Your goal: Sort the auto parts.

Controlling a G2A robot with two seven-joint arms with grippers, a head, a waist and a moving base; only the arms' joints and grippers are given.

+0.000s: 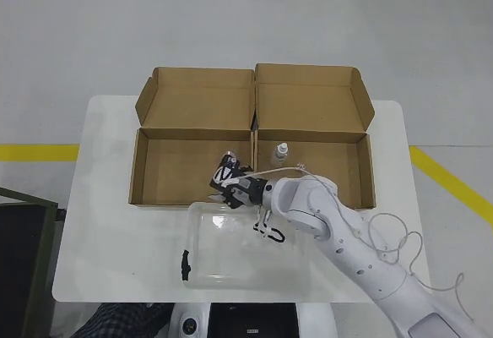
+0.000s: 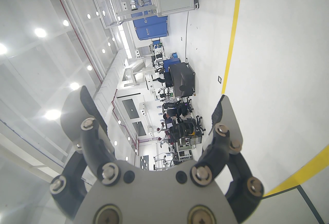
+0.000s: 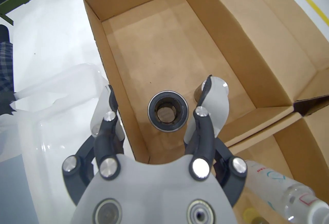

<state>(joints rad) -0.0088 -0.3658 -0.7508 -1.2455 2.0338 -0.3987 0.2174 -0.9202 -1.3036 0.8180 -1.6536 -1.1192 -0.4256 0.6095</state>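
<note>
Over the near corner of the left box [image 3: 159, 42], the right hand [image 3: 162, 86] hangs with its fingers spread wide and nothing between them. Directly beneath, a bearing ring [image 3: 153, 113] sits flat on the cardboard floor with its bore facing up, in the gap between the two fingers and touching neither; from where I stand it looks set down and let go. A small metal cylinder [image 3: 197, 92] stands just beside the ring, half hidden behind one finger. The right box [image 1: 331, 165] next door holds a bottle [image 1: 279, 153]. So the sorting seems done, with at least one piece in each box. The clear tray [image 1: 230, 253] on the white surface [image 1: 111, 211] in front of the boxes holds a black clip [image 1: 185, 266] near its left edge. I would judge no part remains there to be carried across. The left hand [image 2: 154, 95] is away from the work, also spread and empty, with its fingers turned out toward the room.
</note>
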